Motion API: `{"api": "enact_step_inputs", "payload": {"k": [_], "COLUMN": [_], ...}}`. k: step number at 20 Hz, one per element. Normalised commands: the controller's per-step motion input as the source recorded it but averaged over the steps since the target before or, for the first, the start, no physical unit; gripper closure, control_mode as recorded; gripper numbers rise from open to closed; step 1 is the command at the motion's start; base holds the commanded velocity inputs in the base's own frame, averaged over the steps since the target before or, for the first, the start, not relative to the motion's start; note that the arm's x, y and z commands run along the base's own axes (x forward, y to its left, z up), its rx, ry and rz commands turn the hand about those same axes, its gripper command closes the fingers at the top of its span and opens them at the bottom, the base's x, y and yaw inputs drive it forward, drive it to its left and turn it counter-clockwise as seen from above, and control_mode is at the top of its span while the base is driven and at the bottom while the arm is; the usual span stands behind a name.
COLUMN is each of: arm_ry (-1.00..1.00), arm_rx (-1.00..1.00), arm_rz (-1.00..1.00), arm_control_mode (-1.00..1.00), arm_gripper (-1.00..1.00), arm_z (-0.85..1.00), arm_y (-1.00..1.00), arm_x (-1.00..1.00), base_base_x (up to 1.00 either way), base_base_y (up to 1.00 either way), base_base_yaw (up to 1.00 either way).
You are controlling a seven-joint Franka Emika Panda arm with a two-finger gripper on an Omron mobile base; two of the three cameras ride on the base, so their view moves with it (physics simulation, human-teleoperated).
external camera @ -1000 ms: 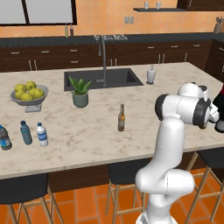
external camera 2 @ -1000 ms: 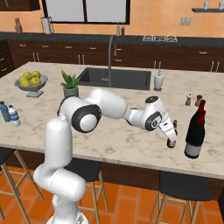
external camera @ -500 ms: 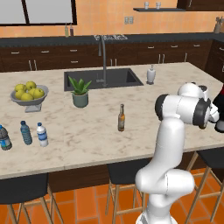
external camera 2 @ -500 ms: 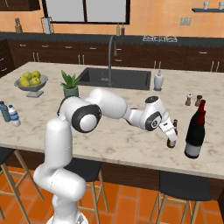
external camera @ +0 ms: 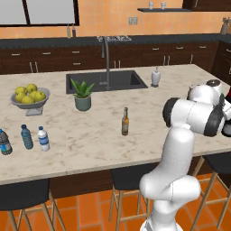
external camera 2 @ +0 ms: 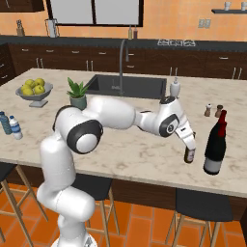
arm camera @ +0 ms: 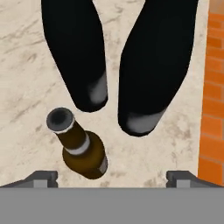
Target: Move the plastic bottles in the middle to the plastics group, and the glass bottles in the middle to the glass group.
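The very dark glass bottle [external camera 2: 189,156] stands upright on the counter just left of the glass group, large black bottles with a red band [external camera 2: 213,147]. My gripper [external camera 2: 189,144] hovers over its neck, open. In the hand view the dark bottle [arm camera: 81,149] stands free between the spread fingertips [arm camera: 42,177], closer to the left one, with the black bottles [arm camera: 154,61] right behind it. The amber glass bottle [external camera: 125,122] stands alone mid-counter. The small whitish plastic bottle [external camera: 43,138] stands beside the plastics group: a blue-tinted bottle [external camera: 27,136] and a dark-labelled one [external camera: 4,142].
Salt and pepper shakers [external camera 2: 213,110] stand behind the black bottles. A potted plant [external camera: 83,95], a fruit bowl [external camera: 30,96], the sink [external camera: 106,81] and a soap dispenser [external camera: 155,77] line the far side. The counter's near edge [arm camera: 210,109] runs close beside the glass group.
The jaws have spread apart from the dark bottle, which now stands free on the counter. The arm has moved up a little.
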Motion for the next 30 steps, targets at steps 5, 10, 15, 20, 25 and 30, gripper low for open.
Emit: {"api": "enact_step_inputs", "payload": {"k": [5, 10, 15, 20, 25, 30], "arm_ry": [-0.01, 0.07, 0.15, 0.0, 0.04, 0.33], "arm_rx": [0.0, -0.01, -0.02, 0.06, 0.13, -0.07], "arm_rz": [0.0, 0.11, 0.33, 0.49, 0.64, 0.6], "arm_control_mode": [-1.0, -1.0, -1.0, -1.0, -1.0, -1.0], "arm_gripper": [-1.0, -1.0, -1.0, -1.0, -1.0, -1.0], "arm_z": [0.37, 0.19, 0.34, 0.29, 0.19, 0.51], "arm_y": [0.22, 0.7, 0.91, 0.81, 0.8, 1.0], "arm_x": [-0.43, -0.41, -0.37, -0.05, 0.0, -0.18], "base_base_x": [0.0, 0.0, 0.0, 0.0, 0.0, 0.0], "base_base_y": [0.0, 0.0, 0.0, 0.0, 0.0, 0.0], "base_base_yaw": [0.0, 0.0, 0.0, 0.0, 0.0, 0.0]}}
